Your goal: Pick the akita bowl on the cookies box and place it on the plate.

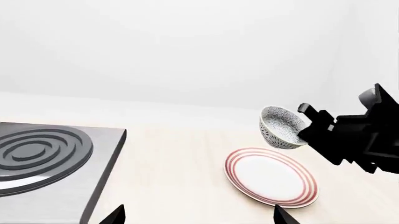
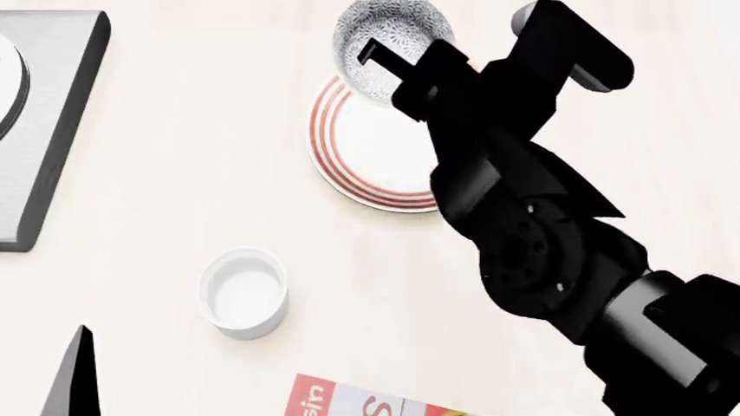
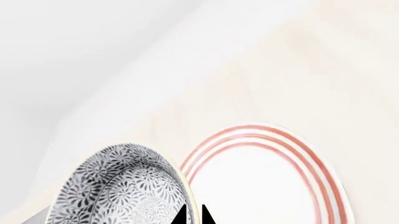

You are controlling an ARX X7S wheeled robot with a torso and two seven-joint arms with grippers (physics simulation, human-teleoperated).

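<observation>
Right tool (image 2: 387, 65) is pinching the akita bowl (image 2: 387, 35) by its rim, one finger inside and one outside as far as the head view shows. The bowl is in the air, tilted, over the far edge of the plate (image 2: 370, 156) and not yet centred on it. In the left wrist view the bowl (image 1: 281, 127) clearly hangs above the plate (image 1: 271, 177), not touching.

Cookies box (image 2: 370, 406) sits at the near edge of the surface (image 2: 173, 156), well apart from the plate. White cup (image 2: 243, 292) lies between them, out of the path.

To place well:
- pull the bowl back toward plate centre
- level the wrist so the base lands flat
- descend slowly, release only on contact
- lift straight up so the inner finger clears the rim

Left tool (image 1: 199, 217): only two tips show; they look spread, but I can't tell for sure.
</observation>
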